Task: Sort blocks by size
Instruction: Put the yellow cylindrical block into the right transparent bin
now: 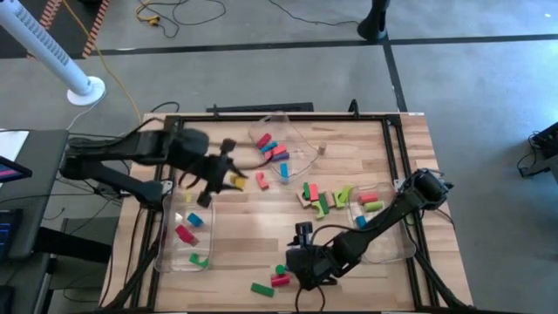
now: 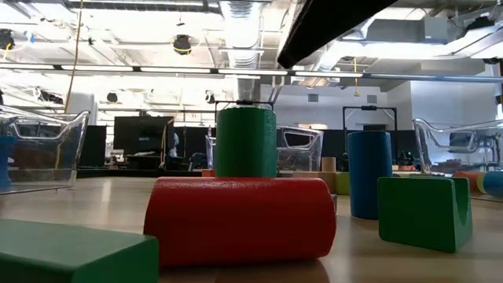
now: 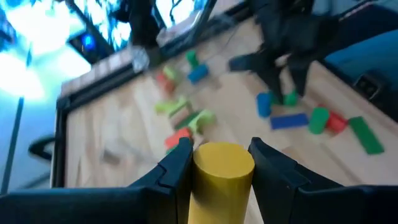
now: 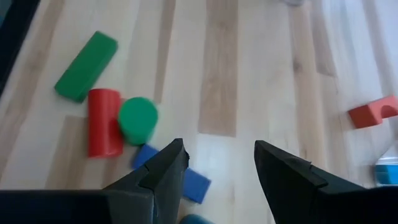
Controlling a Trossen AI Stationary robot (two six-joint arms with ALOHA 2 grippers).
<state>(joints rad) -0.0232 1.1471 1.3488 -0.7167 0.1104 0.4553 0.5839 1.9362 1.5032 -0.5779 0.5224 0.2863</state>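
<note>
Blocks: yellow cylinder (image 3: pixel 222 171) clamped in left end effector (image 3: pixel 221 163), mid-carry above tabletop (image 1: pixel 261 218); needs a bin. Right end effector (image 4: pixel 219 163) apart over near cluster, next pick pending.

Two grippers are in view: the left gripper (image 3: pixel 221 148) and the right gripper (image 4: pixel 217 152). One yellow cylinder (image 3: pixel 222 174) sits clamped between the left gripper's fingers.

Three clear bins (image 1: pixel 166 253) stand on the counter (image 1: pixel 244 231). The bin just beside the left gripper holds four blocks, and the bin behind the right gripper holds three.

Just ahead of the right gripper, which is partly open, lie one green bar (image 4: pixel 86 66), one red cylinder (image 4: pixel 104 122), one green cylinder (image 4: pixel 137 120) and two blue blocks (image 4: pixel 196 184). One red arch (image 4: pixel 373 112) lies farther off to its side.
</note>
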